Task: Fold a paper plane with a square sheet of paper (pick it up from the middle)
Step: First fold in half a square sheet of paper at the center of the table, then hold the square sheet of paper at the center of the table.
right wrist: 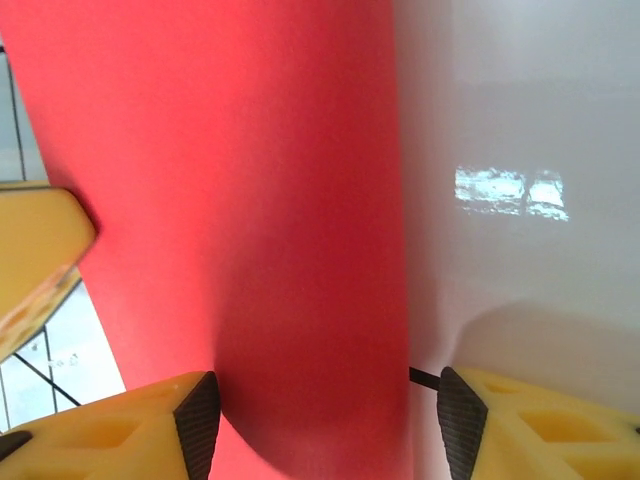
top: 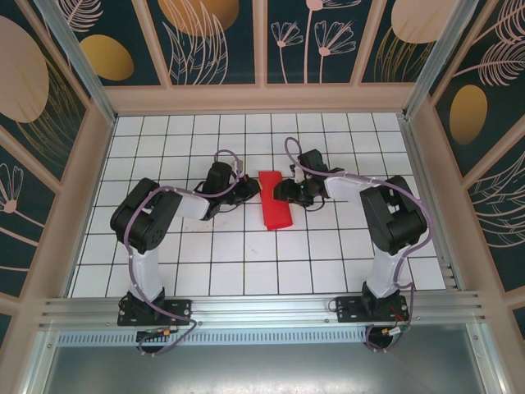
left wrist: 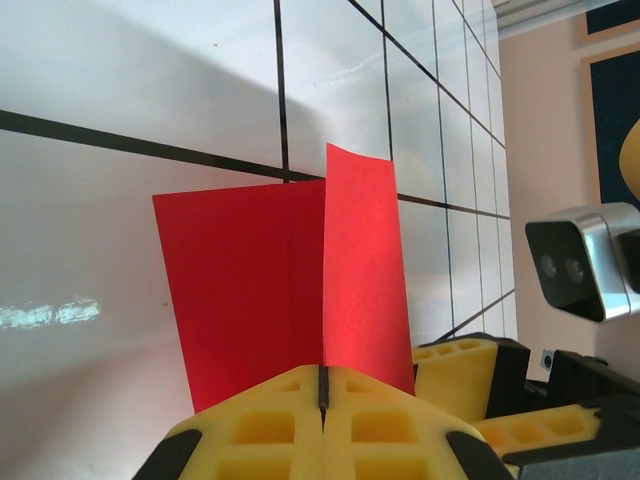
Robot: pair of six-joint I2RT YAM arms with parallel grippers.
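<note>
The table (top: 164,271) is white with a black grid, and dark walls (top: 221,41) painted with plants close it in. There is one red sheet of paper (top: 275,205), folded narrow, lying in the middle between two grippers. The left gripper (top: 246,190) is fully closed and pinches the paper's raised flap. The right gripper (top: 285,191) is open, with one jaw on each side of the paper, gripping nothing.

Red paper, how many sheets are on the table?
1. The red paper lies folded mid-table between the left gripper and the right gripper; a second sheet could hide underneath.
</note>
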